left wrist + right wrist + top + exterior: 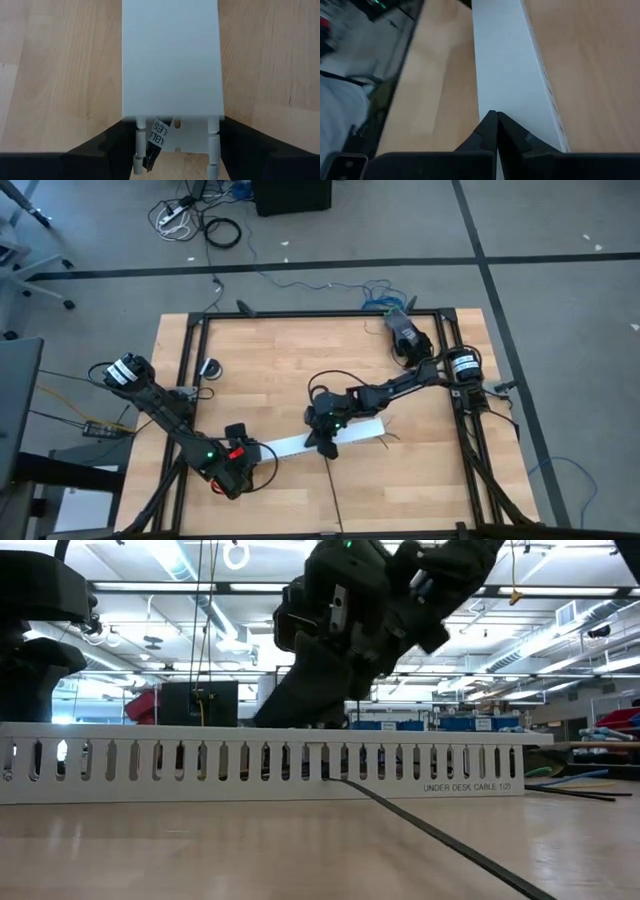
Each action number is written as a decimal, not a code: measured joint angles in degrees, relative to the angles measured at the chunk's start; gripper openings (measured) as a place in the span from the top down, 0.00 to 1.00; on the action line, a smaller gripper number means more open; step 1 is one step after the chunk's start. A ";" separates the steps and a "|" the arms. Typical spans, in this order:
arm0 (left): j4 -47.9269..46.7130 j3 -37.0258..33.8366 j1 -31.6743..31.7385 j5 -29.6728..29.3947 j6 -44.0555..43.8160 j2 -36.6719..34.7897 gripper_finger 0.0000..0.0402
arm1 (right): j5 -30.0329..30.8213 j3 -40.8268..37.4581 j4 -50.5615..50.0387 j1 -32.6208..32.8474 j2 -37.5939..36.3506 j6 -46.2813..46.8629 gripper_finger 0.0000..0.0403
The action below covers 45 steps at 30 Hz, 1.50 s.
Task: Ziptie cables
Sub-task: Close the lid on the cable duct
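A long white slotted channel (pixel 360 430) lies across the near middle of the table, its lid (pixel 170 55) up. My left gripper (pixel 247 452) is shut on the channel's left end. My right gripper (pixel 325 442) is shut, and its fingertips (pixel 492 116) stand at the lid's middle (pixel 505 65). The black ziptie (pixel 430 835) sticks out of a slot in the channel's near wall and runs along the table toward the near edge (pixel 333 490). Thin coloured cables (pixel 575 780) trail out of the channel's right end and lie on the table. My left gripper holds the channel's left end between its two fingers, one on each long side wall (pixel 216 131). The fingers slant down from the table's left and lie along the channel, which rests flat on the table. My right gripper points its shut fingertips down at the lid; I cannot tell whether they touch it.
Black frame rails (pixel 190 380) run along the table's edges. A black device (pixel 405 335) sits at the far right and a small round part (pixel 210 367) at the far left. Bare wood (pixel 290 370) lies beyond the channel.
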 joint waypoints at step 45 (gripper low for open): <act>-5.24 -0.07 -2.32 1.49 -3.89 -1.49 0.39 | -5.16 -0.41 5.99 -0.54 -1.00 -0.98 1.00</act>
